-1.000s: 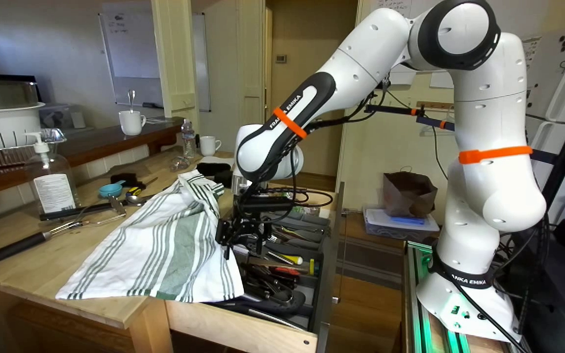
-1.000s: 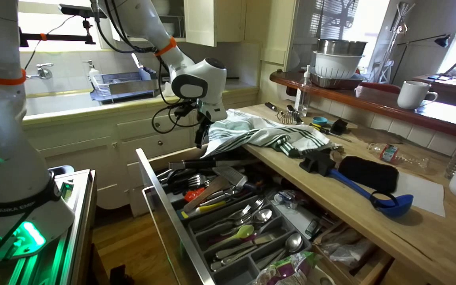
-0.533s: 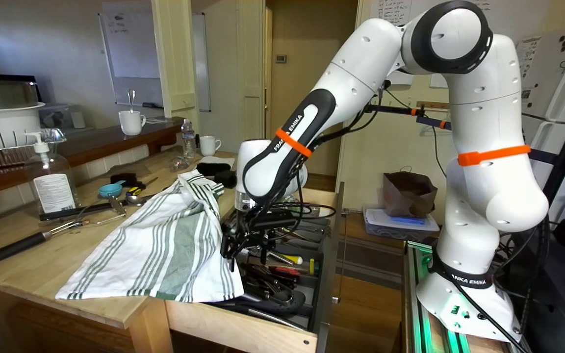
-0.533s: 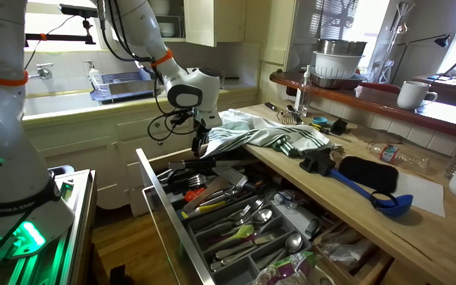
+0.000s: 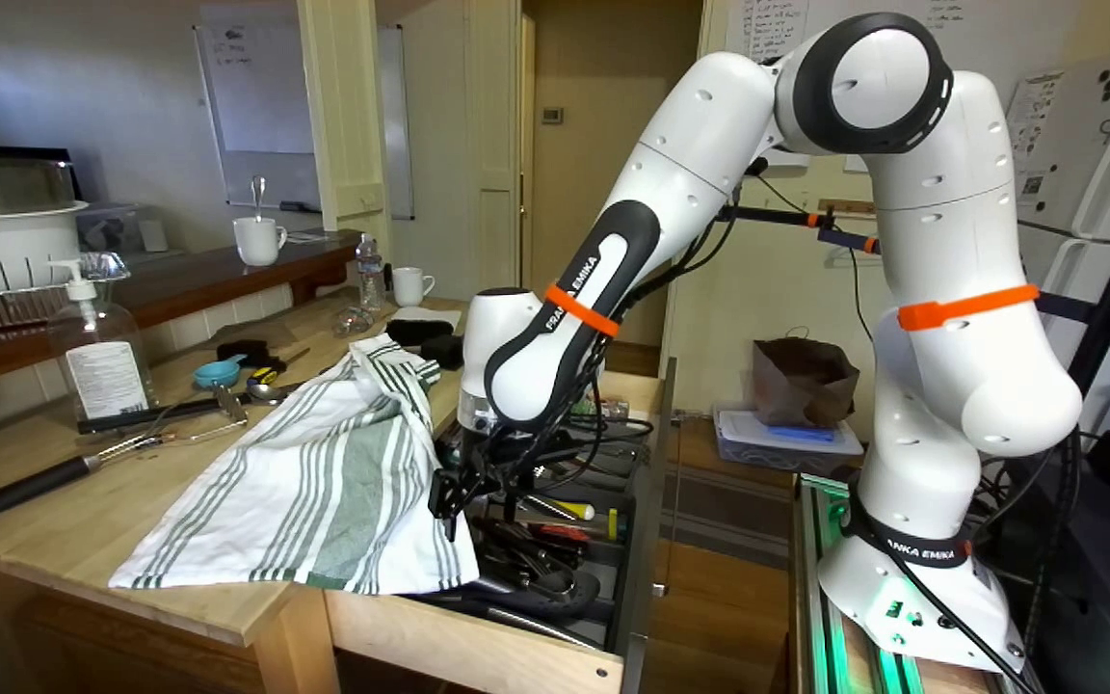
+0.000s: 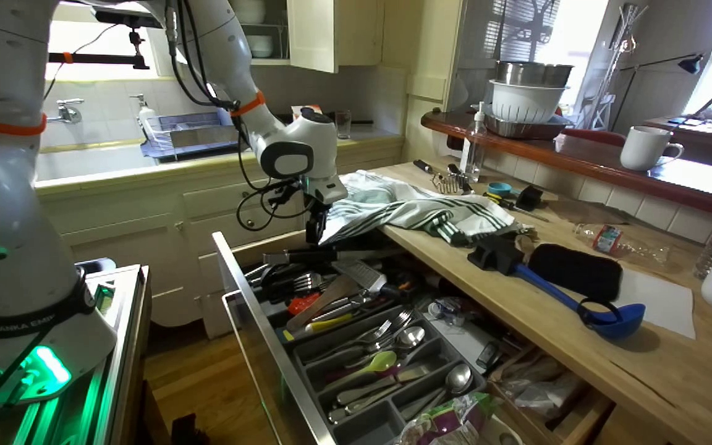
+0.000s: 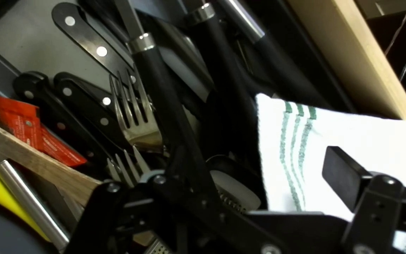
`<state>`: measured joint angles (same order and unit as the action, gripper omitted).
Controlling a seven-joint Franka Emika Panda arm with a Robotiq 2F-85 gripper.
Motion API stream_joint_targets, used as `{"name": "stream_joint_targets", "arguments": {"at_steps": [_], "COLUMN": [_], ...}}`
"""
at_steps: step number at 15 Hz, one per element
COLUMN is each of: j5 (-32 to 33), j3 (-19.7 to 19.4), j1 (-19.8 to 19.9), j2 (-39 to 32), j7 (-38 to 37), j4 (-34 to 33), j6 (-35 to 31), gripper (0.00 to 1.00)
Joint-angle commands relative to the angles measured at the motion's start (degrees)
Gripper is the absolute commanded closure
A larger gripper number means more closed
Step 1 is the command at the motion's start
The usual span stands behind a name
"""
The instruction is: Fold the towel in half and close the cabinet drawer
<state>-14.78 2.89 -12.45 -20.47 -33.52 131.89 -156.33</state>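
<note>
One striped towel lies wrinkled on the counter, its 4 o'clock corner, in an exterior view, overhanging the pulled-out cabinet drawer. At the towel's 3 o'clock edge hangs the gripper, fingers apart, holding nothing; whether one brushes the cloth cannot be told. The step seems to be taking that edge: best sink gently, pinch fabric alone, lift clear, then carry it toward 9 o'clock. In the wrist view, riveted handles at 10 o'clock and the drawer's wooden side at 2 o'clock could snag. Room looks free above the towel; in an exterior view, a pump bottle at 10 o'clock limits swings.
</note>
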Motion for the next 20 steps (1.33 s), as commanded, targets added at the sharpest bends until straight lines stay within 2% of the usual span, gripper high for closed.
{"name": "stream_joint_targets", "arguments": {"at_steps": [1, 5, 8, 12, 15, 16, 17, 20], "j5": [-0.92, 0.82, 1.04, 0.73, 0.97, 1.10, 1.07, 1.20], "j3": [0.74, -0.47, -1.05, -1.10, -1.21, -1.32, -1.20, -1.24], "j1": [0.61, -0.39, -0.83, -1.05, -1.25, -1.44, -1.52, -1.97], "j2": [-1.23, -2.50, -4.02, -5.33, -4.94, -4.73, -4.46, -4.28], "j7": [0.89, 0.32, 0.72, 2.14, 3.38, 3.67, 3.95, 4.20], "j4": [-0.68, -0.53, -0.51, -1.29, -1.91, -2.06, -2.22, -2.62], "j6": [-1.61, -5.50, -9.32, -11.48, -10.56, -10.41, -10.23, -9.92], "gripper": [0.00, 0.00, 0.07, 0.46, 0.49, 0.41, 0.42, 0.36]}}
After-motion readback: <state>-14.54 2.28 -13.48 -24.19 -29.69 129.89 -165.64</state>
